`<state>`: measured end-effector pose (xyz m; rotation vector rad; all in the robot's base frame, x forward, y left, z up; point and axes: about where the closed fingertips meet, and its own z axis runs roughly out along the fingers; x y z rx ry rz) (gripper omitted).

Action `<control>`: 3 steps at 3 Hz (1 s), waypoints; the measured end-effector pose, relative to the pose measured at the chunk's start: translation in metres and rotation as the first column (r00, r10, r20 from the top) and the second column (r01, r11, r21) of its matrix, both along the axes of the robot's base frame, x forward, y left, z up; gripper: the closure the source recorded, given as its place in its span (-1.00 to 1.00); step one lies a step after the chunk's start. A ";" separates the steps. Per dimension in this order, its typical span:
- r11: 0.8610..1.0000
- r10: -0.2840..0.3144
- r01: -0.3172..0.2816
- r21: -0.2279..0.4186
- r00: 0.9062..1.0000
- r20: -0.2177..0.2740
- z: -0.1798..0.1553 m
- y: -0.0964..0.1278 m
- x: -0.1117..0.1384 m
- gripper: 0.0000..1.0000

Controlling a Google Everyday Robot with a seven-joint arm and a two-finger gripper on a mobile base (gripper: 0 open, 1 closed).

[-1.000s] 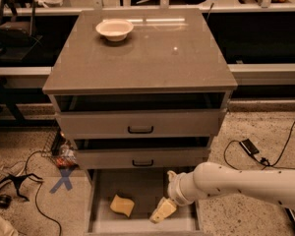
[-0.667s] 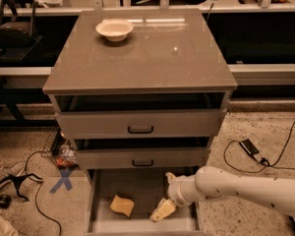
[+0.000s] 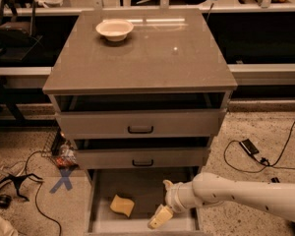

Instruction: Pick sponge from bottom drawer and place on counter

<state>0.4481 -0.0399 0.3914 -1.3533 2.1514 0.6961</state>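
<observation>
The sponge (image 3: 122,205) lies on the floor of the open bottom drawer (image 3: 137,187), in its left half, well apart from the drawer's front edge. From it, look right and slightly nearer to find the gripper (image 3: 157,217), down inside the same drawer and near the sponge without touching it. You must move left to reach it. Its long axis seems to run far-left to near-right. The gripper holds nothing; it stands fully open. Above, the worktop (image 3: 147,58) carries a white bowl (image 3: 114,29). No readable writing.

The cream two-finger gripper (image 3: 159,217) hangs inside the open grey bottom drawer (image 3: 137,186), near but apart from the pale yellow-tan sponge (image 3: 122,205) on its floor.
</observation>
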 end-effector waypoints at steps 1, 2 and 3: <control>1.000 -0.010 0.010 0.007 1.000 0.006 -0.021 -0.001 0.003 -1.00; 1.000 -0.009 0.008 0.009 0.999 0.039 -0.064 0.001 0.018 -1.00; 0.999 -0.007 0.005 0.032 0.996 0.084 -0.111 0.017 0.038 -1.00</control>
